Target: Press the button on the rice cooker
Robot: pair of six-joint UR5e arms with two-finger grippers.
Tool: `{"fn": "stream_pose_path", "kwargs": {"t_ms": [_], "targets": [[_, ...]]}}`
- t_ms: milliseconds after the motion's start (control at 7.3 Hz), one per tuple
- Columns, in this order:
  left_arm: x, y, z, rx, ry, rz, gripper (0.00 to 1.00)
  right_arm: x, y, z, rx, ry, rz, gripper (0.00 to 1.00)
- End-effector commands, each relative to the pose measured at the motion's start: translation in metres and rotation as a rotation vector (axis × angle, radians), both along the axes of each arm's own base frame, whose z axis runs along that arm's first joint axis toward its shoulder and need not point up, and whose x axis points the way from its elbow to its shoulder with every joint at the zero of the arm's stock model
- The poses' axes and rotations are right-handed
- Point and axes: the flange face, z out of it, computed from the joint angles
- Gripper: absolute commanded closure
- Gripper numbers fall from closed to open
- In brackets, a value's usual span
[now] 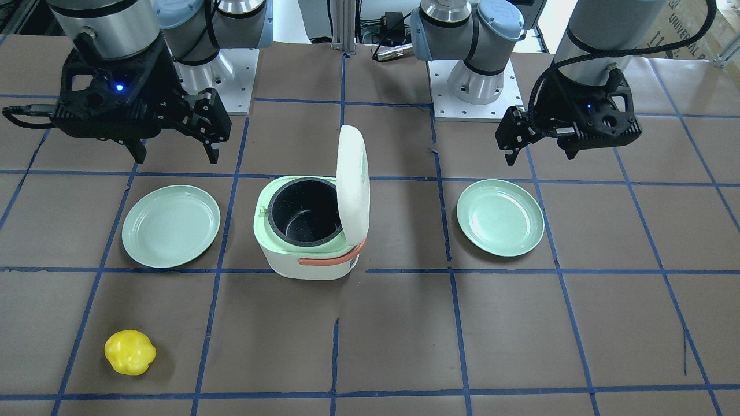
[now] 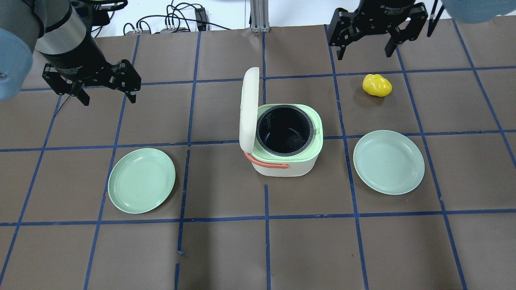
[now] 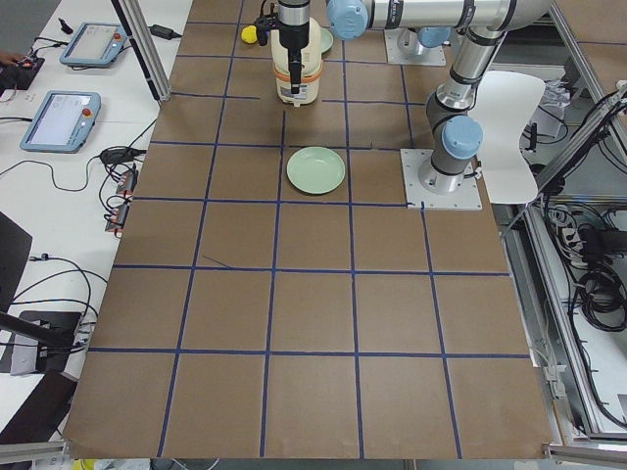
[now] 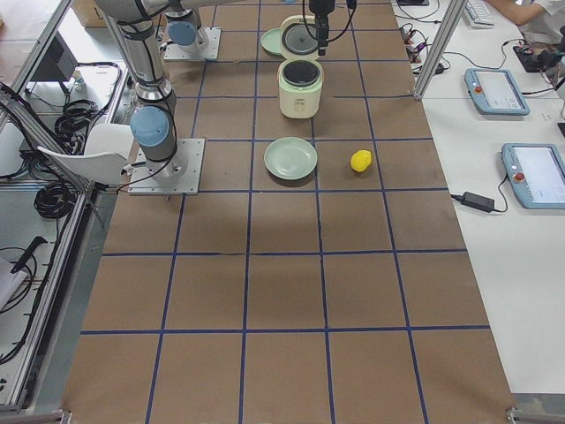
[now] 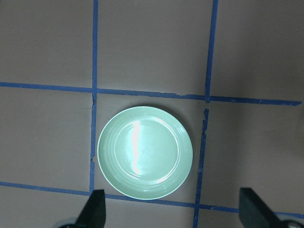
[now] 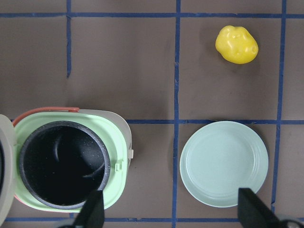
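Observation:
The white and green rice cooker (image 2: 285,161) stands mid-table with its lid (image 2: 248,108) swung up and its dark pot (image 2: 284,129) showing empty. A small tab (image 2: 318,130) sits on its green rim; I cannot make out a button. It also shows in the front view (image 1: 306,254) and the right wrist view (image 6: 118,137). My left gripper (image 2: 107,96) is open and empty, high over the table's left side, above a plate (image 5: 145,152). My right gripper (image 2: 365,50) is open and empty, high at the far right, away from the cooker.
A green plate (image 2: 142,180) lies left of the cooker and another (image 2: 388,162) lies right of it. A yellow pepper-like toy (image 2: 377,85) lies beyond the right plate. Blue tape lines grid the brown table.

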Motion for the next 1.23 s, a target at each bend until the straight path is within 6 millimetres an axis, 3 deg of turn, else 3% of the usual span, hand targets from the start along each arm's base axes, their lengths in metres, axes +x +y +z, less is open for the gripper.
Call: {"fn": "stream_pose_path", "kwargs": {"t_ms": [0,1096], "targets": [[0.0000,0.0001,0.0001,0.000,0.000,0.000,0.00,-0.0162,0.0180,-0.0359,0.021,-0.002,0.020,0.00],[0.0000,-0.0004,-0.0006,0.001,0.000,0.000,0.00,-0.0170,0.0130,-0.0356,-0.019,0.004,-0.023,0.00]]}}
